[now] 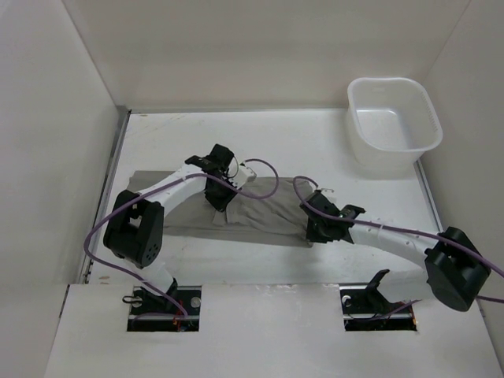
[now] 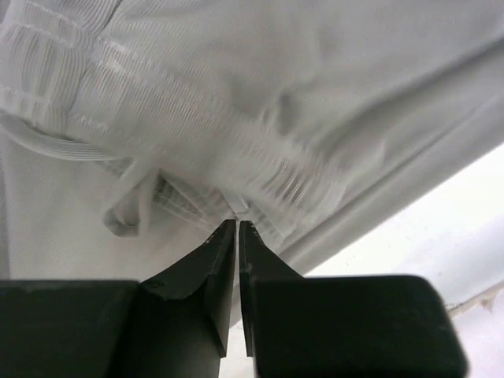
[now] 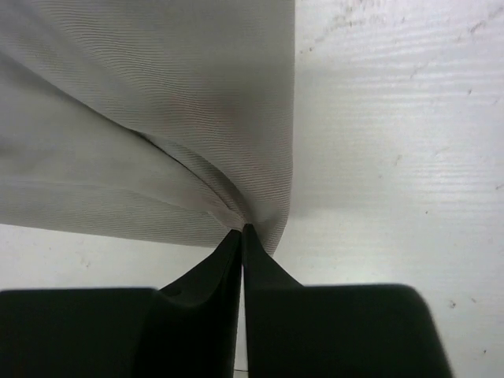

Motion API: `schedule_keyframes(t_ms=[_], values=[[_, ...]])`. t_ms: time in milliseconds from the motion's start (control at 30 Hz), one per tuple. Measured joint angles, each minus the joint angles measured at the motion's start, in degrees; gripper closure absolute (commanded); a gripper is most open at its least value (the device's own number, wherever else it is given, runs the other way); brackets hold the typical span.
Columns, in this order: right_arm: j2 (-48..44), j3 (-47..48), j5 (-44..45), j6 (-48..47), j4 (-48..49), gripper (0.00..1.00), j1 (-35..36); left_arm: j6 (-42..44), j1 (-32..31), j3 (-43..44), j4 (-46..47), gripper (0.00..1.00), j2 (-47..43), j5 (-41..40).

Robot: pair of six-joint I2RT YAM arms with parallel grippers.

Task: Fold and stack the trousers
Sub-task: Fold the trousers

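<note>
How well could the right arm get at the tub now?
Probably not yet: the right gripper is shut on the trousers and would have to let go first. Otherwise nothing seems to stand between it and the tub.

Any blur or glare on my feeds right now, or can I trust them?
Left wrist: the trousers are smeared with blur at the waistband, the table at lower right nearly blown out. Right wrist: sharp, the weave reads clearly, shadow beside the cloth edge. Top external: evenly lit, no glare.
</note>
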Motion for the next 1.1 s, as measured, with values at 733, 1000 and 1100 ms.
schedule_keyframes(t_ms=[733, 1000, 1100], values=[[-16.7, -13.4, -7.4, 6.9, 8.6, 0.22, -17.5, 1.5, 5.2, -1.7, -1.5, 0.75, -3.8, -3.2], [1.4, -5.9, -10.8, 2.5, 21.7, 0.22, -18.3, 1.8, 17.9, -1.2, -1.4, 0.73, -6.9, -3.0], [7.4, -2.1, -12.6, 1.2, 23.5, 0.27, -18.3, 2.3, 24.0, -1.2, -1.4, 0.72, -7.4, -3.0]])
